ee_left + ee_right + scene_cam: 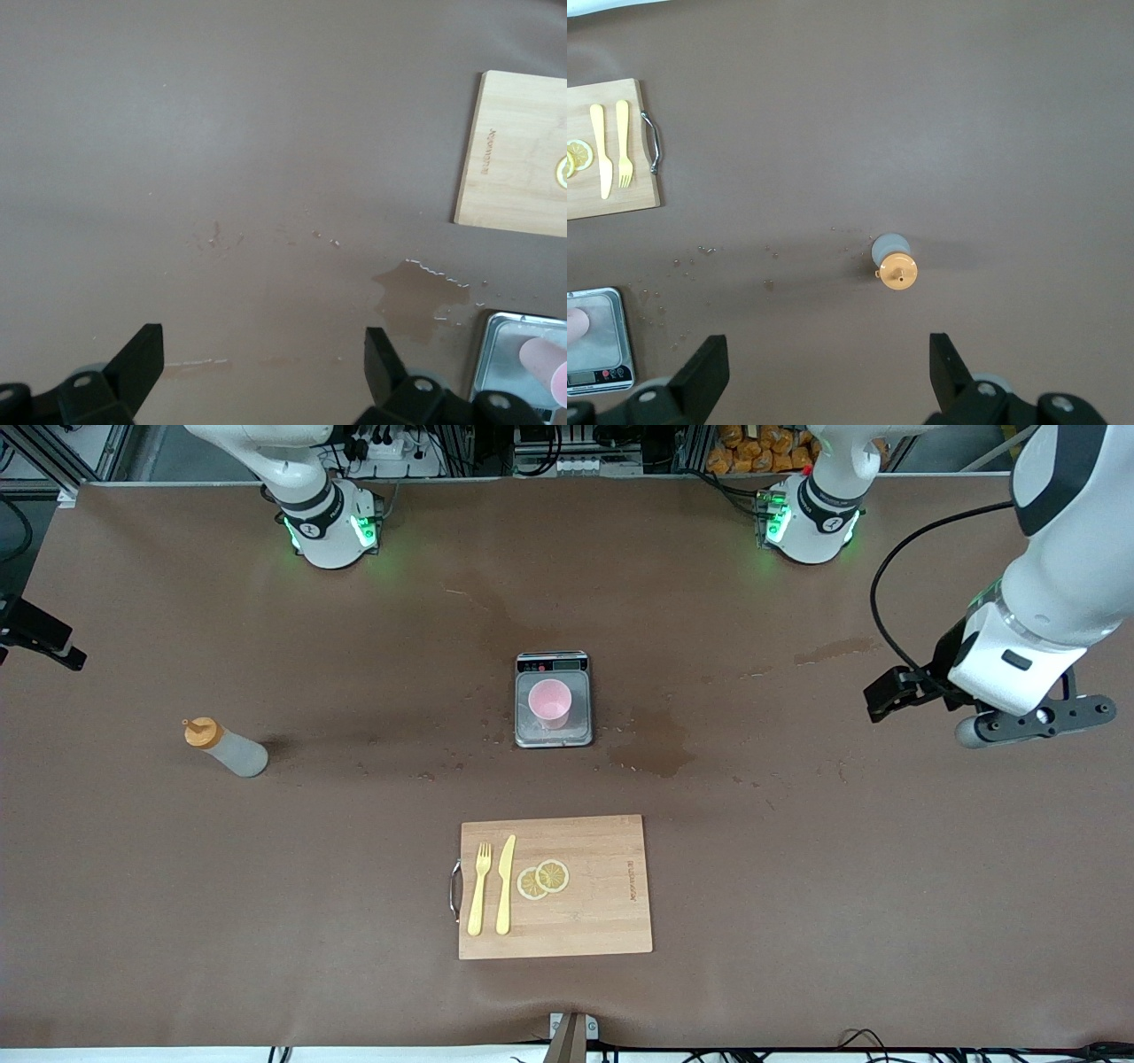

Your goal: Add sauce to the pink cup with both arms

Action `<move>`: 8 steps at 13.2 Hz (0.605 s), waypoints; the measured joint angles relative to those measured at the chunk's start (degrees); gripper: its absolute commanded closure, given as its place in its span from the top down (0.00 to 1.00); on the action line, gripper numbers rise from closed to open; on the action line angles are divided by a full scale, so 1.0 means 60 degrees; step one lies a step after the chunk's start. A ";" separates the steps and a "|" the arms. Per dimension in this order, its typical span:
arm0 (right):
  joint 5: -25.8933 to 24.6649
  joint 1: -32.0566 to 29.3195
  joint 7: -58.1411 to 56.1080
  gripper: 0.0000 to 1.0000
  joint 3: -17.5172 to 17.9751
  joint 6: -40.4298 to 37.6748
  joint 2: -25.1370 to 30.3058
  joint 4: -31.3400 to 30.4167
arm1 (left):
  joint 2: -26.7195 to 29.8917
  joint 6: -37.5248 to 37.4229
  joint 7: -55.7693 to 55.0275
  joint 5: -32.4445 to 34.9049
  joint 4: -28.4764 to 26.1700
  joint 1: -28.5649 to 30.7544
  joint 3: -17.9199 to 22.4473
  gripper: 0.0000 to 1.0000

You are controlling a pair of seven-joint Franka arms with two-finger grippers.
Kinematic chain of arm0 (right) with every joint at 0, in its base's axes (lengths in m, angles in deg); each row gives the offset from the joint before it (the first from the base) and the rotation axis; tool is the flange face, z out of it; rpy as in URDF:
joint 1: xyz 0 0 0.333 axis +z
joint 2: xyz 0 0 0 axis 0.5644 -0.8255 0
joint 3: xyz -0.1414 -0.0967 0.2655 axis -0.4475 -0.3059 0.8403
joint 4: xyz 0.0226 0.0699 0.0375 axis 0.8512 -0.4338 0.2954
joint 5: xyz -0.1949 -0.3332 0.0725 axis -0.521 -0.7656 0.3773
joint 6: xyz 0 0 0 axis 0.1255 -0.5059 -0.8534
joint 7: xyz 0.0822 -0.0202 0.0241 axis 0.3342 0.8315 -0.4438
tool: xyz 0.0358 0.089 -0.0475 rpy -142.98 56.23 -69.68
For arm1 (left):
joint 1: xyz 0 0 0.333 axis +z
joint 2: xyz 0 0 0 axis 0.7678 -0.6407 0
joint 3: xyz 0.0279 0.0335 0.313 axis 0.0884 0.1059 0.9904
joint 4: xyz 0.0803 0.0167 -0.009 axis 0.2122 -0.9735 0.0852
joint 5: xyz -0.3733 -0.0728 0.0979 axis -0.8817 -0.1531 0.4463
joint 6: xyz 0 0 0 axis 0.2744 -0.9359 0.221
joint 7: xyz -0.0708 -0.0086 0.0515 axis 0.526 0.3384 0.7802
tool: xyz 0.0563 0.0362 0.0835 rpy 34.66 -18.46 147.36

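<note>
Right hand (824,372) open above sauce (897,268), left hand (263,367) open, moving

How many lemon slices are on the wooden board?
2: the lemon slices lie overlapping on the wooden board, beside the knife.
</note>
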 measured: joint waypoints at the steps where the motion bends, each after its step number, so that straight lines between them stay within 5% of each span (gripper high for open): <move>1: 0.0000 0.0000 0.0000 1.00 -0.0001 0.0003 0.0000 0.0005 | 0.0092 -0.0113 0.0000 0.0000 0.0001 0.0000 0.0009 1.00; 8: 0.0000 -0.0003 0.0000 1.00 -0.0006 0.0006 0.0000 0.0049 | 0.0621 -0.0697 0.1294 -0.0040 0.0006 0.0019 0.0819 1.00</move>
